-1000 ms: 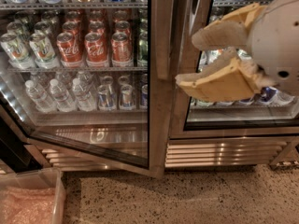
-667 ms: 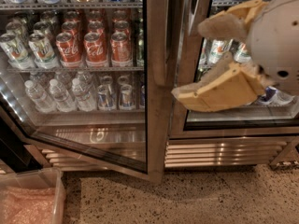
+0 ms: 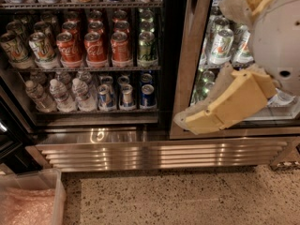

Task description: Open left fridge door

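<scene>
Since a second ago the left fridge door (image 3: 10,132), a tall glass pane in a brushed steel frame, has swung much wider. It has left the front of the shelves and shows only as a dark slanted strip far to the left of the brushed steel upright (image 3: 188,55) that edges the closed right-hand glass door.

The gripper (image 3: 204,64), two tan wedge-shaped fingers on a rounded white wrist housing (image 3: 276,36), hangs just right of that upright, in front of the right-hand glass. Its fingers are spread wide with nothing between them. The lower one's tip reaches across the foot of the upright; whether it touches the steel I cannot tell.

Left of the upright the shelves stand uncovered. On the middle shelf a green drink can (image 3: 146,48) sits nearest the upright, then rows of red cola cans (image 3: 96,46), then green-and-white soda cans (image 3: 16,48) farthest out. One shelf down, blue-and-silver cans (image 3: 126,95) stand nearer the upright and clear water bottles (image 3: 61,95) beyond them.

Below the upright a ribbed steel kick grille (image 3: 159,153) runs across the cabinet's foot, catching the light. Under it lies a speckled terrazzo floor (image 3: 187,196). Far down and left of the upright sits a clear plastic bin (image 3: 58,191) with pink bubble wrap (image 3: 26,205) inside.
</scene>
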`<state>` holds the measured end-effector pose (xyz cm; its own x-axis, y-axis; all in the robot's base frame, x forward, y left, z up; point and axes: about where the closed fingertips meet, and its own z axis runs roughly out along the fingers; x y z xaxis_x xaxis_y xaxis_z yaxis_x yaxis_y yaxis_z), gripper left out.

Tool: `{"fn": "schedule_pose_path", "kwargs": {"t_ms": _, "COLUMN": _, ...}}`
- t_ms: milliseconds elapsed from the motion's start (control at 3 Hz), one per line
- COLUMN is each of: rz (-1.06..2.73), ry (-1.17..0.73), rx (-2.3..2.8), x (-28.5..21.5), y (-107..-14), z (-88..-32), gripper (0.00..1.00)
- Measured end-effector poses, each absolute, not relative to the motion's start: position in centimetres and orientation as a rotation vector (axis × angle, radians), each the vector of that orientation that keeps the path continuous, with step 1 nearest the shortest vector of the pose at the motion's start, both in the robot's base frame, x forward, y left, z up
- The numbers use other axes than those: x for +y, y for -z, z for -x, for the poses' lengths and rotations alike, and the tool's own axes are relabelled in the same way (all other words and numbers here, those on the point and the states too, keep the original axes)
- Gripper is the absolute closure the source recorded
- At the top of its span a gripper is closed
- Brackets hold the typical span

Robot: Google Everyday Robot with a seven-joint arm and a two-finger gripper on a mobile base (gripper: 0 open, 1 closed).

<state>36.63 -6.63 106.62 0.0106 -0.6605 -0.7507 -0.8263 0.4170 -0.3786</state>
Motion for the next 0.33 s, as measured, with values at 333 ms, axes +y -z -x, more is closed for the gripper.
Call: {"fn": "schedule_pose_path", "kwargs": {"t_ms": 333, "rz": 1.305, "ry": -0.216, "rx": 1.710, "x": -6.63, "y": -106.62, "z": -36.63, "gripper": 0.00}}
